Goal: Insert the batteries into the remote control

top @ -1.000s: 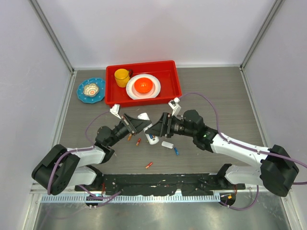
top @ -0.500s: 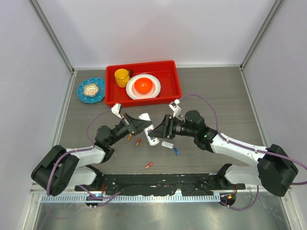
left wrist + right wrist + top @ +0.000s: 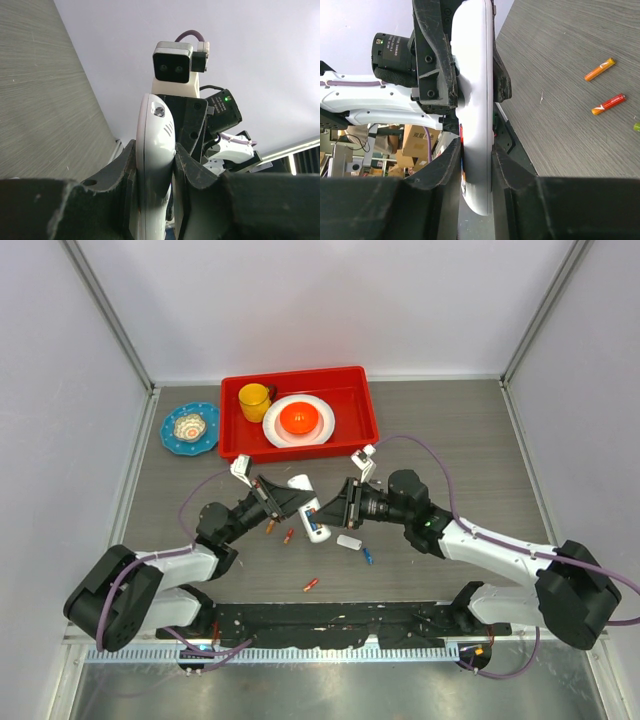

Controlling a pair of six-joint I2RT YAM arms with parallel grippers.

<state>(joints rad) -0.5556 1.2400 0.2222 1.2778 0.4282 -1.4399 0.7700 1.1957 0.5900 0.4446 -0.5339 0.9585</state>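
The white remote control (image 3: 311, 513) is held above the table between both arms, edge-on in both wrist views. My left gripper (image 3: 292, 502) is shut on it; its fingers (image 3: 128, 161) press both faces of the remote control (image 3: 156, 145). From the other side my right gripper (image 3: 327, 514) is also shut on the remote control (image 3: 475, 95), its fingers (image 3: 503, 161) touching both faces. A strip of red and orange shows along the remote's edge (image 3: 462, 135). Loose batteries lie on the table: one orange (image 3: 270, 526) (image 3: 289, 536), two red, one blue (image 3: 367, 556), and a green one partly in view.
A small white cover piece (image 3: 349, 541) lies just right of the remote. A red tray (image 3: 365, 425) at the back holds a yellow cup (image 3: 254, 397) and a white plate with an orange bowl (image 3: 299, 418). A blue dish (image 3: 190, 428) sits left of the tray.
My right gripper's jaws have closed in from wide apart onto the remote control. The left gripper has kept its grip, and the remote has barely shifted.
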